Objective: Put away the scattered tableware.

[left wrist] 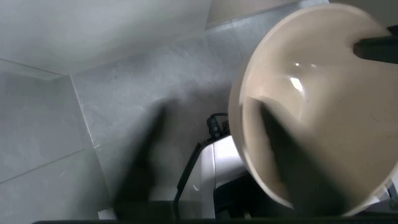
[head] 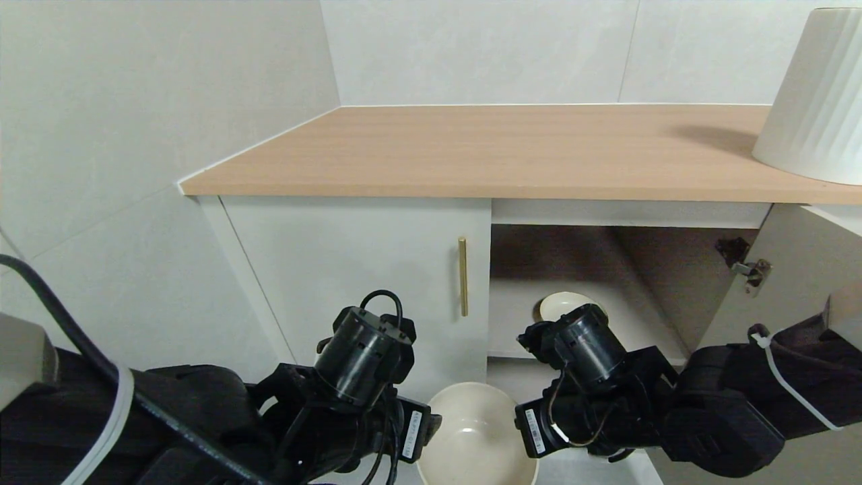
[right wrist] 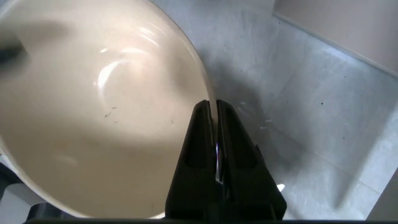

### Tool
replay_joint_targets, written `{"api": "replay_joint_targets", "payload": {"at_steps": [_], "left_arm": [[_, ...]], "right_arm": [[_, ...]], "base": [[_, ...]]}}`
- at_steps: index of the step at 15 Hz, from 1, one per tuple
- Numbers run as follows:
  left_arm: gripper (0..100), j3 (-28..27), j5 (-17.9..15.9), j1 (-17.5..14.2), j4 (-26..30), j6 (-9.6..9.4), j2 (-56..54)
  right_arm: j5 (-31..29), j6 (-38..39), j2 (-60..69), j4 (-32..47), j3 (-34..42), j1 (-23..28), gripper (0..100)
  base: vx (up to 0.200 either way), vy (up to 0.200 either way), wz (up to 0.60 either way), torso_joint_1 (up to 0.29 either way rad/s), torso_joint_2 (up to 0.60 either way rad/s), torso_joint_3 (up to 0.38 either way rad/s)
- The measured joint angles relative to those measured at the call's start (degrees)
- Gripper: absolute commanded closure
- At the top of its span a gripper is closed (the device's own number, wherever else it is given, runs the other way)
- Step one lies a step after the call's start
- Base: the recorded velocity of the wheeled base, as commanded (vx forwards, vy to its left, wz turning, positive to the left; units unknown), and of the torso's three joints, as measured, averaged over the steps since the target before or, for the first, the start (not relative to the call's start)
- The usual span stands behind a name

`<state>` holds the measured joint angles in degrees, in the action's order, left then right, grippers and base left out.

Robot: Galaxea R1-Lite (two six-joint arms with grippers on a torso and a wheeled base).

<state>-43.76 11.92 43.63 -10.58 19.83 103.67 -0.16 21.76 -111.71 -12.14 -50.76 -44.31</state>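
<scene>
Cream bowl [head: 475, 434] at the bottom centre of the head view, held in the air low in front of the cabinet, mouth up and empty. In the right wrist view the bowl [right wrist: 93, 112] takes up the left half of the frame, with grey floor tile [right wrist: 311, 93] past it.

My right gripper [right wrist: 216, 109] is clamped on the rim, one finger inside the wall and one outside, closed tight on it. My left gripper [head: 421, 431] is at the opposite rim, lower left of the bowl. It is open, not closed on it.

Handling, my guess: glazed ceramic, so stiff, fairly heavy for a rim pinch, slick and breakable. Best hold is on the rim wall with the pads straddling it, keeping the bowl level. A one-sided pinch may let it pivot or slide.

Outward: the open cabinet compartment [head: 512, 316] is centre right, with a second small bowl [head: 562, 304] on its shelf just above my right wrist. The open door [head: 774, 283] is at far right. The closed door [head: 357, 269] with its brass handle [head: 462, 276] is at centre. The wooden countertop [head: 505, 148] is above, and a white lampshade [head: 818, 101] is at upper right.
</scene>
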Motion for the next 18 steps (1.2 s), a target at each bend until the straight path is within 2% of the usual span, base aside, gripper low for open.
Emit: {"api": "replay_joint_targets", "payload": {"at_steps": [4, 8, 10, 15, 18], "left_arm": [[0, 0.0, -0.11, 0.05, -0.15, 0.04, -0.02], [0, -0.04, -0.13, 0.05, -0.2, 0.09, -0.09], [0, -0.09, -0.13, 0.05, -0.2, 0.09, -0.3], [0, 0.02, -0.16, 0.05, -0.2, 0.09, -0.61], [0, -0.02, -0.16, 0.06, -0.2, 0.11, -0.87]], "right_arm": [[0.0, -0.12, -0.02, -0.09, 0.02, -0.04, 100], [-5.96, -4.69, -0.72, 1.15, 0.77, 1.68, 100], [-9.3, -5.12, -2.23, 1.04, -0.34, 4.51, 100], [-10.11, -4.58, -4.96, 1.15, -5.33, 15.18, 100], [-10.18, 3.39, -7.22, 1.11, -10.56, 19.32, 100]], "base": [[0.0, 0.0, 0.0, 0.0, 0.0, 0.0], [0.0, 0.0, 0.0, 0.0, 0.0, 0.0], [0.0, 0.0, 0.0, 0.0, 0.0, 0.0], [0.0, 0.0, 0.0, 0.0, 0.0, 0.0], [0.0, 0.0, 0.0, 0.0, 0.0, 0.0]]}}
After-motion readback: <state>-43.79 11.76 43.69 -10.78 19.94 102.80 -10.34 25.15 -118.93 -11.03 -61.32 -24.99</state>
